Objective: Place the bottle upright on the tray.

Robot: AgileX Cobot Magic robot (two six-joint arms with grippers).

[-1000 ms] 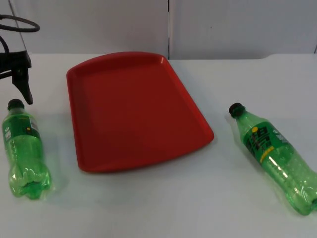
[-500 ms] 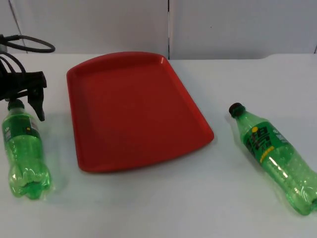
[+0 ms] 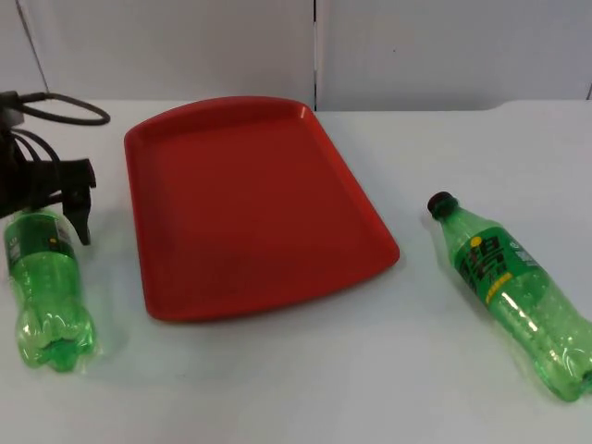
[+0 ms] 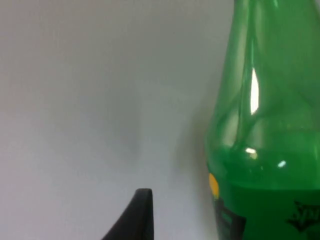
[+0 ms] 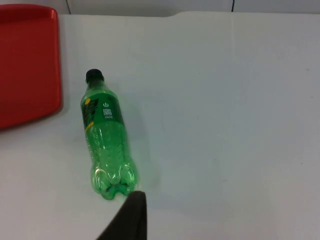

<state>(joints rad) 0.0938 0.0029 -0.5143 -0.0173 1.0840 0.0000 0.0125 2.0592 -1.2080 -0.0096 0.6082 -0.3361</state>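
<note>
White tabletop [image 3: 277, 379] carries a red rectangular plastic tray [image 3: 250, 203], nothing on it. I see two green plastic bottles lying flat: one right of the tray [image 3: 513, 291], black cap toward the tray, well apart from it; one left of the tray [image 3: 46, 291]. Left tool [image 3: 55, 199] sits over the left bottle's neck end, one finger [image 3: 83, 217] just beside it; it's open. Right tool [image 5: 131, 215] is above the right bottle's base; grip state not visible.
</note>
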